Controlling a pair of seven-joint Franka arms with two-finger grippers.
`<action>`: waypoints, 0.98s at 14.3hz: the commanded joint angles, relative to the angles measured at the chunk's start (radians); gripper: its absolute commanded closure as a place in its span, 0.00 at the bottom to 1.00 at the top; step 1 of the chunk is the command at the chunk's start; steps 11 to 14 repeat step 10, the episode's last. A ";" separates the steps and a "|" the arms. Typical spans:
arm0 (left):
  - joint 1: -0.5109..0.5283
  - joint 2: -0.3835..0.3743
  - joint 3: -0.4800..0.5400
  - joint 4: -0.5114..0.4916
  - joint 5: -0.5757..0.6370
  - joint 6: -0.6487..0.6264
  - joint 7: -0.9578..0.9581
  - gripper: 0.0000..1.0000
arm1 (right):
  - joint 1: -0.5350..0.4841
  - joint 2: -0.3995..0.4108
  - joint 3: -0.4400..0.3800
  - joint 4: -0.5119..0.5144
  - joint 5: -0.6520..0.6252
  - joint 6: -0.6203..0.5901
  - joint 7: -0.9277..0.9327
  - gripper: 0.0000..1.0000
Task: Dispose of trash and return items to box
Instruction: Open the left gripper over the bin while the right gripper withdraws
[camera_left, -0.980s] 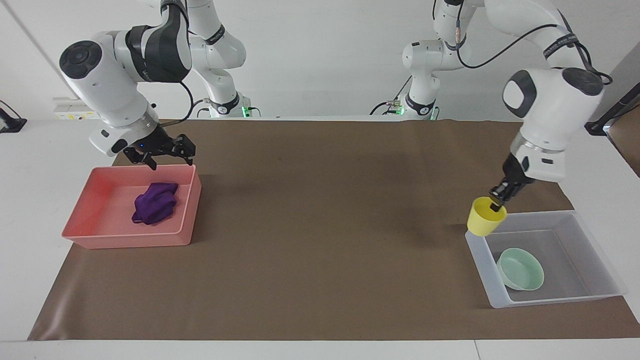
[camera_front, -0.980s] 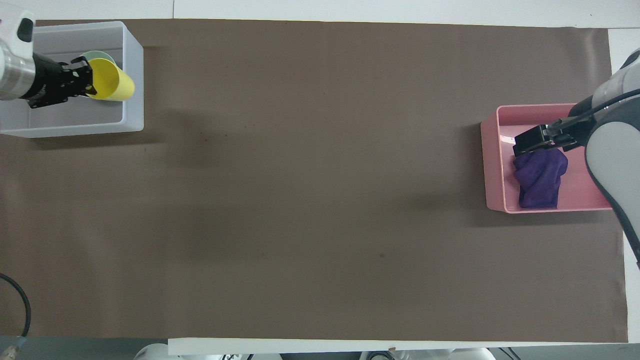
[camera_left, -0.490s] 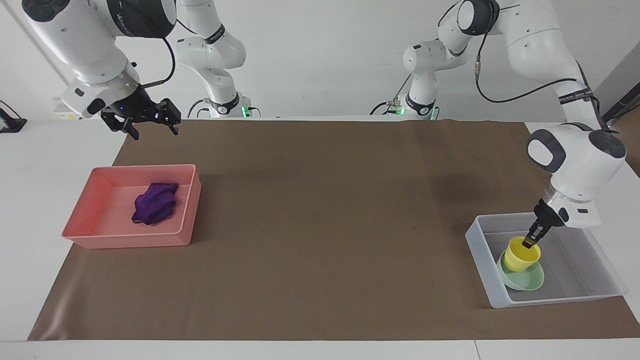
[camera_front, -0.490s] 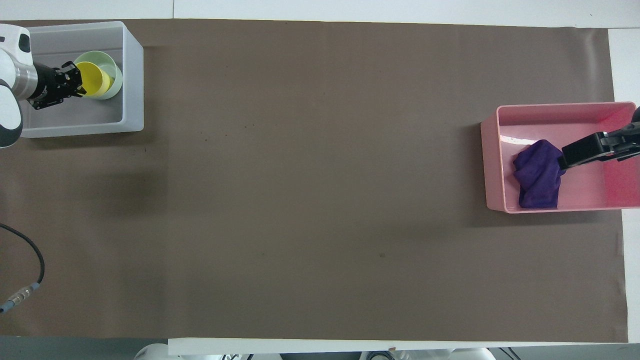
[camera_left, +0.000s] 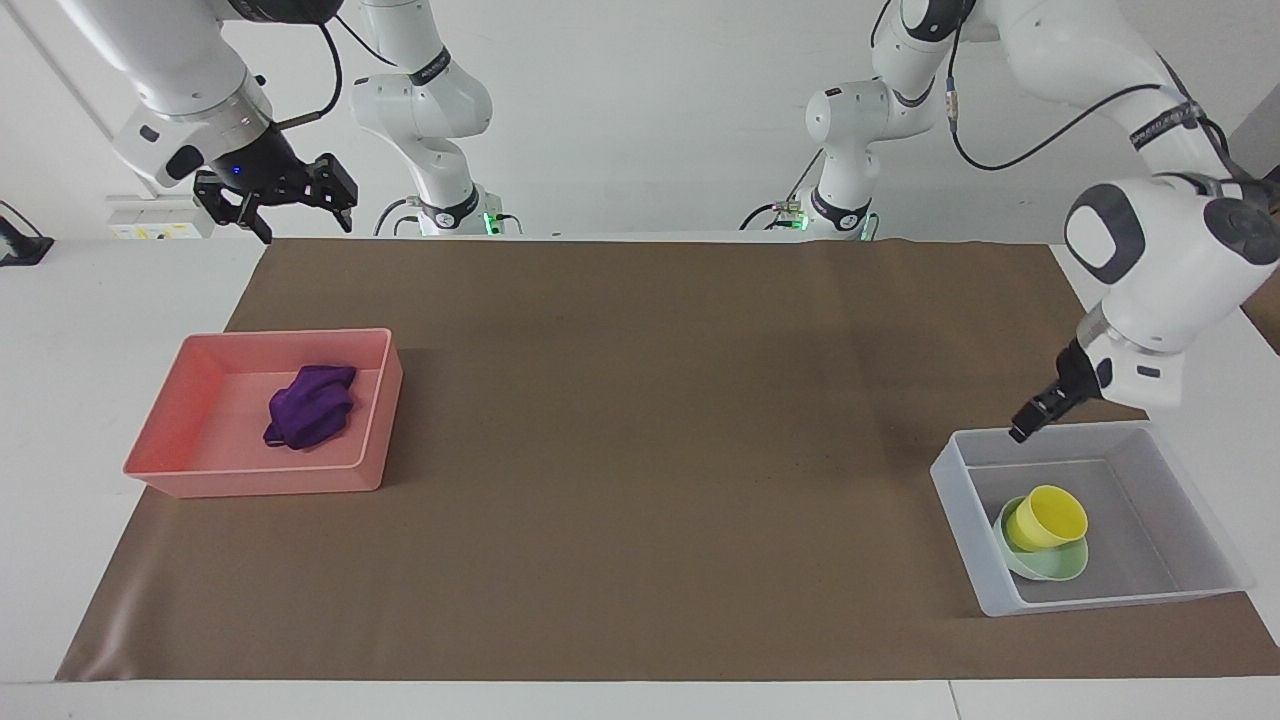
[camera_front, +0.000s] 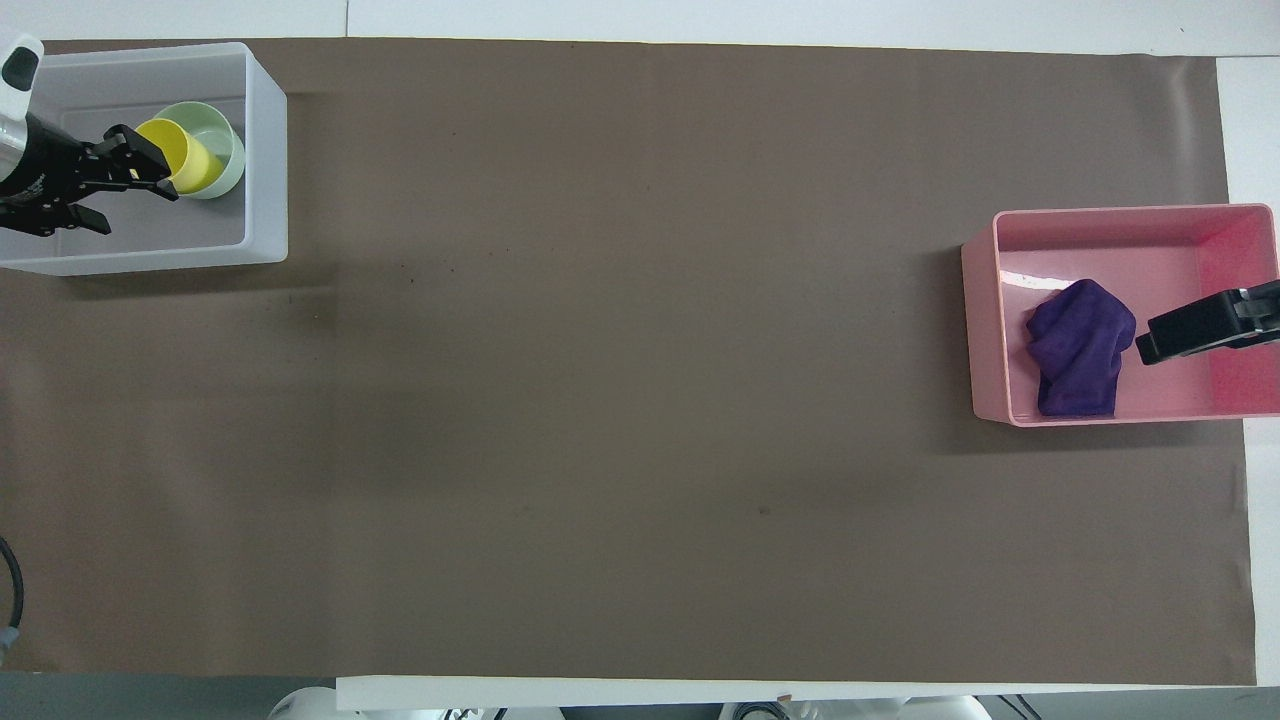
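The purple cloth (camera_left: 310, 405) lies crumpled in the pink tray (camera_left: 250, 482) at the right arm's end of the table; it also shows in the overhead view (camera_front: 1080, 345), in the tray (camera_front: 985, 330). The yellow cup (camera_left: 1047, 515) rests tilted in the mint-green bowl (camera_left: 1055, 568) inside the translucent bin (camera_left: 958, 500). The overhead view shows the cup (camera_front: 175, 160), bowl (camera_front: 228, 150) and bin (camera_front: 266, 150) too. My left gripper (camera_left: 1022, 428) is open and empty, raised over the bin's edge, and appears beside the cup in the overhead view (camera_front: 135, 205). My right gripper (camera_left: 298, 215) is open and empty, high above the tray.
A brown mat (camera_left: 640, 450) covers most of the white table (camera_left: 100, 320). The tray and the bin stand at opposite ends of the mat. The wide middle of the mat holds nothing.
My left gripper lowered the yellow cup into the green bowl, let it go and rose over the bin's edge. My right gripper rose away from the pink tray.
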 joint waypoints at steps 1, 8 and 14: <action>-0.057 -0.214 0.012 -0.205 0.022 -0.034 0.039 0.00 | -0.004 -0.013 0.002 -0.019 0.002 0.000 -0.019 0.00; -0.033 -0.222 0.019 0.005 0.006 -0.189 0.409 0.00 | -0.013 -0.012 0.001 -0.017 0.002 0.007 -0.011 0.00; -0.026 -0.192 0.021 0.056 0.000 -0.214 0.409 0.00 | -0.013 -0.012 0.001 -0.017 0.002 0.014 -0.011 0.00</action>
